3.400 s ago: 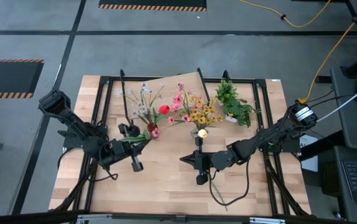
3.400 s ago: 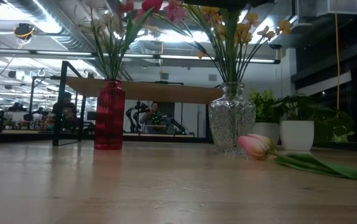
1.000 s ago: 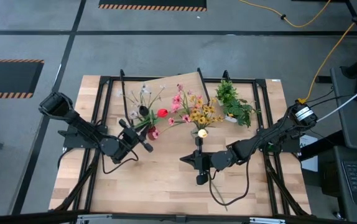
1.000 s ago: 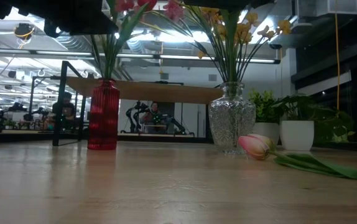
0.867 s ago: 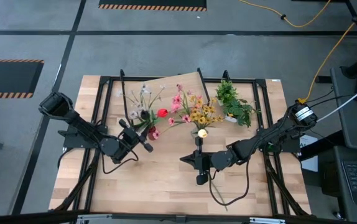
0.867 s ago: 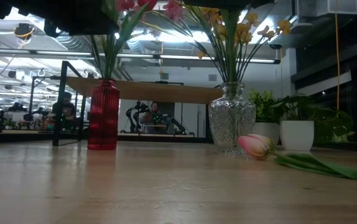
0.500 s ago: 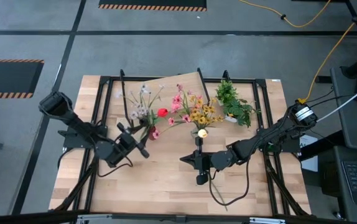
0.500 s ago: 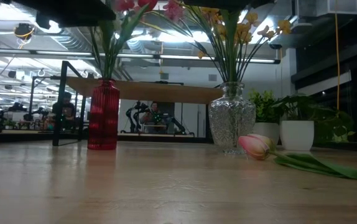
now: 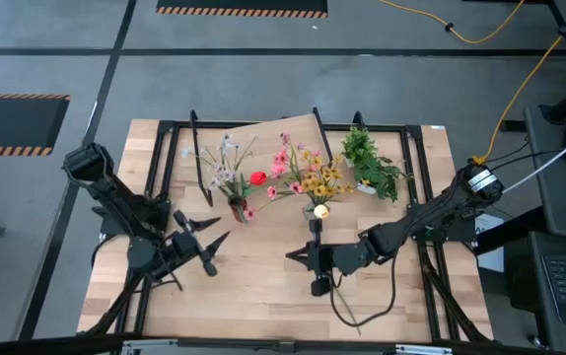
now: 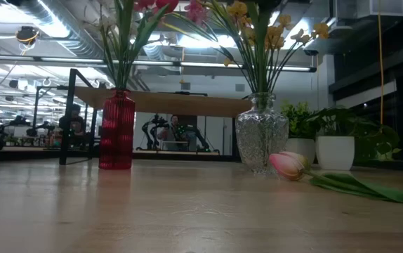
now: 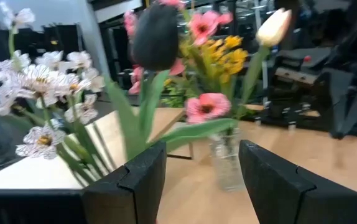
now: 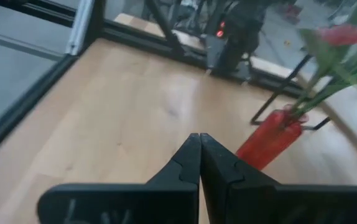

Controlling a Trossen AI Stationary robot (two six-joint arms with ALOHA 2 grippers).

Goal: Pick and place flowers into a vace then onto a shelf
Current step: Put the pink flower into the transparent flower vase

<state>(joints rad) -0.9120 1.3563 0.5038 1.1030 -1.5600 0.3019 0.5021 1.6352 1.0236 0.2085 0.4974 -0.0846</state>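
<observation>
High view: left gripper (image 9: pixel 201 240) spread wide, empty, near tall ribbed red glass vase (image 9: pixel 239 209) of white, pink and maroon flowers (image 9: pixel 226 170), right gripper (image 9: pixel 294 254) pinched shut, empty, on light wooden worktop (image 9: pixel 253 286), low view: vase before raised light-wood shelf (image 10: pixel 180 104), left wrist view: flowers just ahead of parted fingers (image 11: pixel 140 179)

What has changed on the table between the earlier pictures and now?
The left gripper has let go of the flowers it put into the red vase, opened, and drawn back toward the table's near edge. The red vase now stands slightly more to the left in the low view than at first. The right gripper stayed shut in place; the glass vase, pink tulip and shelf did not move.
</observation>
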